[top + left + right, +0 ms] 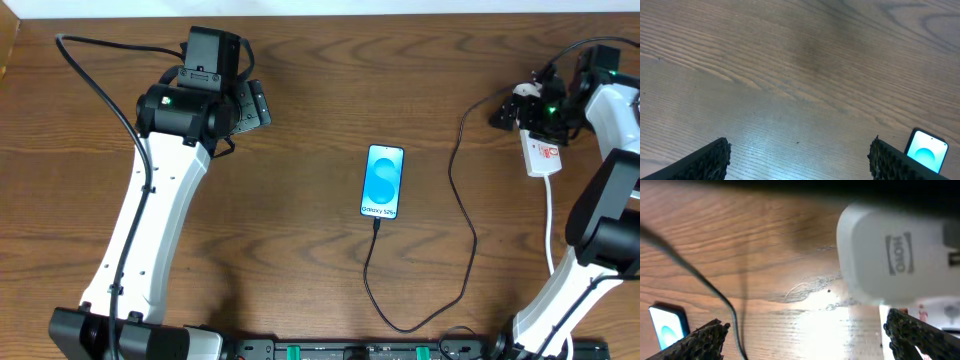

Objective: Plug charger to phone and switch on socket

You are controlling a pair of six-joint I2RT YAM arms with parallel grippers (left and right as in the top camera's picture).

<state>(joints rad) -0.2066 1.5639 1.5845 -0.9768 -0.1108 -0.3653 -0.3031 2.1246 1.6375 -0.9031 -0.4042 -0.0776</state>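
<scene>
Overhead, my left claw (252, 102) hangs wide open and empty over the bare counter (300, 260) at the far left. It is well apart from the phone (383, 181), which lies face up mid-counter with its blue screen lit. The charger (470, 235) meets the phone's near end, loops toward me, then runs up the right side toward the socket (543, 155), where my right claw (515, 108) hovers with fingers spread, holding nothing, over the socket's white plug (890, 255).
</scene>
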